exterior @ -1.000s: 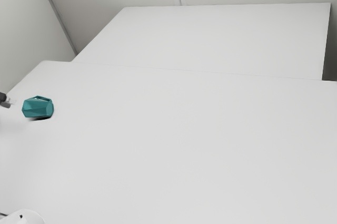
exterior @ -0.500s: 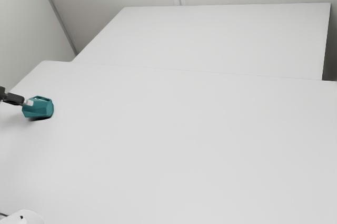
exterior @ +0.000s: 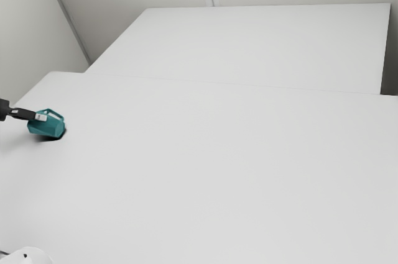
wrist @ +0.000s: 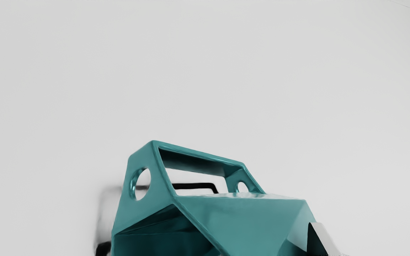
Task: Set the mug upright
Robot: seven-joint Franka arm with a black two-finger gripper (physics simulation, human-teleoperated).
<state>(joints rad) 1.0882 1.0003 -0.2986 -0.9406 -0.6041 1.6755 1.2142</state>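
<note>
Since teal faceted mug (exterior: 48, 127) tilts near corner of white table (exterior: 217, 171), pinch likely stiff, slick body squarely; black gripper (exterior: 41, 117) grips it.

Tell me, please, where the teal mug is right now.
The teal mug is near the exterior view's left edge, at the end of the gripper, over the white table.

Black gripper (exterior: 41, 117) (slim, almost level) reaches in from the exterior view's left, near a bench (exterior: 61, 80) corner, tilted slightly downward.
</note>
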